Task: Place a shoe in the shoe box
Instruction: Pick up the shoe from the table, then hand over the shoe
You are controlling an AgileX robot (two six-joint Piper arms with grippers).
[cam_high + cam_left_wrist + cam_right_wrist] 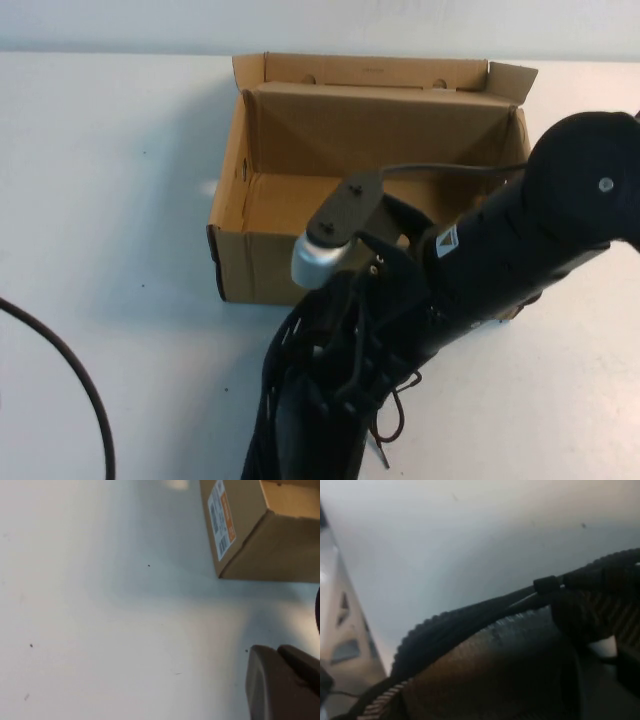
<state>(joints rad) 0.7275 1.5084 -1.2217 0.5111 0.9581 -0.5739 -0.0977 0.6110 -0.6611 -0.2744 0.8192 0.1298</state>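
Shoe (310, 400), black with loose black laces, is held up in the right pincer (345, 300) above the white surface (120, 200), its laces dangling beside it. The right arm reaches down and across from the right, and its wrist and silver camera mount hide the pincer's tips; the right wrist view is filled close up with the shoe's ridged edge (470, 625) and dark inner lining, so the pincer is pressed right against or into the shoe, clenched on it. Just beyond the right pincer stands the shoe box (260, 150), brown cardboard, flaps upright, its inside bare. The shoe hangs outside the box, close to its near wall.

The left pincer (282, 682) shows only as a dark part in the left wrist view, hovering over bare surface with a labelled corner of the box (240, 530) near it; it is clenched on nothing.
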